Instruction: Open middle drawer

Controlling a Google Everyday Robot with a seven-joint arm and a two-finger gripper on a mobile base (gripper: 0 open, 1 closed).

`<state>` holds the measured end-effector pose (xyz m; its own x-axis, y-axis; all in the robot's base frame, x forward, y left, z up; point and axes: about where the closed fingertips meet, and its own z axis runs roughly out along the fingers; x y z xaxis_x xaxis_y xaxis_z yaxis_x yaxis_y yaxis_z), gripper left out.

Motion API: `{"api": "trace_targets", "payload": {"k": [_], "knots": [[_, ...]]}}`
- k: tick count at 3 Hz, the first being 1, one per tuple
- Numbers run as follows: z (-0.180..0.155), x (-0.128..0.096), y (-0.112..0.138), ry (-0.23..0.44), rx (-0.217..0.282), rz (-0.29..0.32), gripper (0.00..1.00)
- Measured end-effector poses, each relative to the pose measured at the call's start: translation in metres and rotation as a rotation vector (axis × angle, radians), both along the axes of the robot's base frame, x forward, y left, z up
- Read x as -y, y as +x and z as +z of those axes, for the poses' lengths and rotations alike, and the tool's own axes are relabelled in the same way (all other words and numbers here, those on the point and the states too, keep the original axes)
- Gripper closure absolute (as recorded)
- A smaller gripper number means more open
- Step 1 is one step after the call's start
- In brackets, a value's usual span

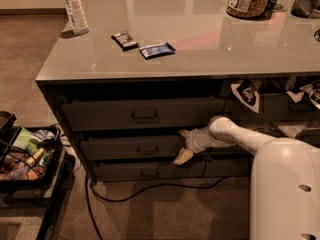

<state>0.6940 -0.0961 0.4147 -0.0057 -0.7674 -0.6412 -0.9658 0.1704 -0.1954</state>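
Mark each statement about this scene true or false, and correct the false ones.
1. The gripper is at the right end of the middle drawer. True.
2. The water bottle lies on its side on the floor. False: it stands upright on the counter, near the far left corner.
3. A dark packet and a blue packet lie flat on the counter. True.
4. The gripper is on the middle drawer's pull. False: the pull at the centre is free, and the gripper is to the right of it.
5. A black cable lies on the floor below the drawers. True.
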Motion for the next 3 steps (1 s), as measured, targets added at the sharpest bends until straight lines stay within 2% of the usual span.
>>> {"api": "trace_targets", "payload": {"k": [1,2,3], "knots": [[0.0000,0.0000,0.0000,0.000,0.000,0.000,0.42],[-0.0001,-0.0001,0.0000,0.000,0.000,0.000,0.61],[-0.0001,-0.0001,0.0000,0.000,0.000,0.000,0.61]]}}
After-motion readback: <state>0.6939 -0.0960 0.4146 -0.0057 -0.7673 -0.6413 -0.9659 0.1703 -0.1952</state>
